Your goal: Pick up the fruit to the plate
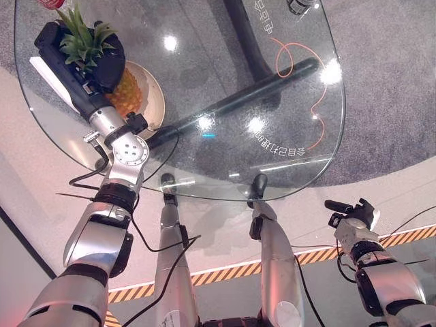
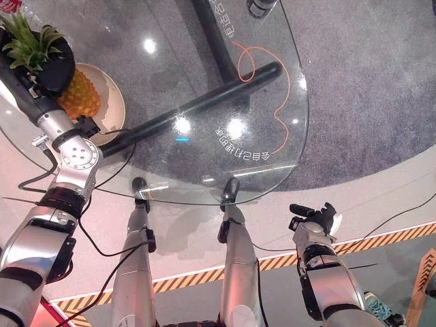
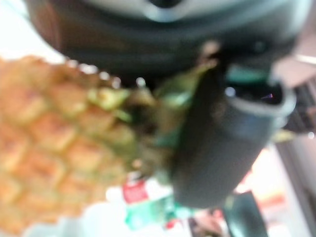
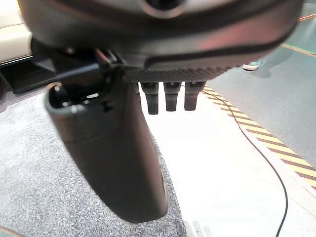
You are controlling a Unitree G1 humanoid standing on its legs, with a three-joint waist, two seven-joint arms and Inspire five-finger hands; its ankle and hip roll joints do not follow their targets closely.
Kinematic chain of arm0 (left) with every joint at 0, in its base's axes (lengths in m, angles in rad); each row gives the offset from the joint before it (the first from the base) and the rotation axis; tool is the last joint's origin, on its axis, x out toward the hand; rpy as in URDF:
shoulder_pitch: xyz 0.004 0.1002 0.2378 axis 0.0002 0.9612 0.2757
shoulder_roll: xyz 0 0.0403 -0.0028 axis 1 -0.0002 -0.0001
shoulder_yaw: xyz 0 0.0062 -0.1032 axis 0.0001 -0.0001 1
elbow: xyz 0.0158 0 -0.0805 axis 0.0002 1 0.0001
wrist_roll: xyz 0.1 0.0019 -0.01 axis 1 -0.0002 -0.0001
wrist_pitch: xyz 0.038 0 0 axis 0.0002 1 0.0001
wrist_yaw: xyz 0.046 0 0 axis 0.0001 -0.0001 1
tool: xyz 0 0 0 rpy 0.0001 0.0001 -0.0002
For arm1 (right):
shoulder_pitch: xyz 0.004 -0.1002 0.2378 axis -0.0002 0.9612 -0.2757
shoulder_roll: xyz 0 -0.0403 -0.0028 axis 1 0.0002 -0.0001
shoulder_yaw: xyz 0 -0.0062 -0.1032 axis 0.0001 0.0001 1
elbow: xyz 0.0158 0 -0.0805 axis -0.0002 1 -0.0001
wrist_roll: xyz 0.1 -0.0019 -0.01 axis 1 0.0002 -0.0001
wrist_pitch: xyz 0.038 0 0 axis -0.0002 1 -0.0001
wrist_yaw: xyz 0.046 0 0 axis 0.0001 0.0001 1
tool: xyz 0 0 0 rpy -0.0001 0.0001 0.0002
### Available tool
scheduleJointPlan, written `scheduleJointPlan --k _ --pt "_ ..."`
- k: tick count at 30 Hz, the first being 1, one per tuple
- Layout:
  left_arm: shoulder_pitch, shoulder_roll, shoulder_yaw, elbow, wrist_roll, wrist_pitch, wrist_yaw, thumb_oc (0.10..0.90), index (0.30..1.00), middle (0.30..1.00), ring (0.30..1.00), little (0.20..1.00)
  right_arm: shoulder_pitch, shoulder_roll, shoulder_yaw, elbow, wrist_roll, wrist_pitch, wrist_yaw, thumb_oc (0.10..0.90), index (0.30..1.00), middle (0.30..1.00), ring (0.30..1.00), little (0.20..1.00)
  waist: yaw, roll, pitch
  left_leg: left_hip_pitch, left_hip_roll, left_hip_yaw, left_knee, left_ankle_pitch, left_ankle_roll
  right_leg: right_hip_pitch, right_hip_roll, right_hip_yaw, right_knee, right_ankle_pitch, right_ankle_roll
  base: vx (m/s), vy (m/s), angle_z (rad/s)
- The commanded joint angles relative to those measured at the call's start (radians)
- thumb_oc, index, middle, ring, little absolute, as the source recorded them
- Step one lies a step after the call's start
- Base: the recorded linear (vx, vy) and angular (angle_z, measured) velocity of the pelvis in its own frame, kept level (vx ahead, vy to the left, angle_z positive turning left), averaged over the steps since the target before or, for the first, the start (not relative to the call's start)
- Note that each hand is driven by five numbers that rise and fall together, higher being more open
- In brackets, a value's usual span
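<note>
A: Where is the fruit?

B: The pineapple (image 1: 125,94) is in the upper left of the frame, lying on the pale round plate (image 1: 155,95) that sits on the glass table (image 1: 225,146). Its orange body rests on the plate and its green leafy crown points toward the upper left corner.

A: And the left robot hand?

B: The left robot hand (image 1: 102,58) is at the crown end of the pineapple. Its dark fingers are curled round the fruit just where the leaves meet the body, so it has a grip on it. The wrist camera shows the same thing from close by: the scaly orange skin, a bit of green leaf, and the dark thumb (image 3: 217,148) pressed against the top of the fruit.

A: Is the pineapple lifted off the plate?

B: I cannot tell whether it touches the plate or hangs just above it; from above it lies over the plate's left part.

A: What about the right robot hand?

B: The right robot hand (image 2: 315,216) is in the lower right of the frame, well apart from the table and over the pale floor near a yellow-and-black striped line (image 1: 272,262). Its fingers are loosely straight and it holds nothing.

A: Anything else on the table?

B: A thin orange printed line curls across the upper right part of the glass.
</note>
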Motion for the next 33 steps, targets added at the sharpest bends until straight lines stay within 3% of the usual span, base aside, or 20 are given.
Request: scheduleJointPlan --k 1,2,33 --pt "-0.152 0.076 0.028 0.002 -0.004 -0.138 0.010 0.723 0.834 0.834 0.834 0.823 0.033 -0.023 0.003 0.034 0.000 -0.017 -0.023 0.800 0.900 0.900 0.900 0.900 0.016 -0.036 -0.024 -0.039 -0.017 0.012 0.096 -0.096 0.053 0.022 0.039 0.038 -0.028 0.057 0.013 0.00 0.000 0.00" --pt "-0.149 0.075 0.027 0.003 -0.006 -0.137 0.010 0.800 0.900 0.900 0.900 0.900 0.036 -0.023 0.005 0.035 0.000 -0.016 -0.023 0.800 0.900 0.900 0.900 0.900 0.017 -0.035 -0.024 -0.032 -0.016 0.012 0.098 -0.104 0.052 0.029 0.040 0.038 -0.025 0.049 0.014 0.00 0.000 0.00" --pt "-0.122 0.067 0.035 0.017 -0.038 -0.154 -0.006 0.800 0.900 0.900 0.900 0.900 0.032 -0.031 0.004 0.044 0.002 -0.031 -0.021 0.800 0.900 0.900 0.900 0.900 0.022 -0.027 -0.024 -0.042 -0.023 0.010 0.111 -0.110 0.054 0.018 0.038 0.036 -0.016 0.042 0.009 0.00 0.000 0.00"
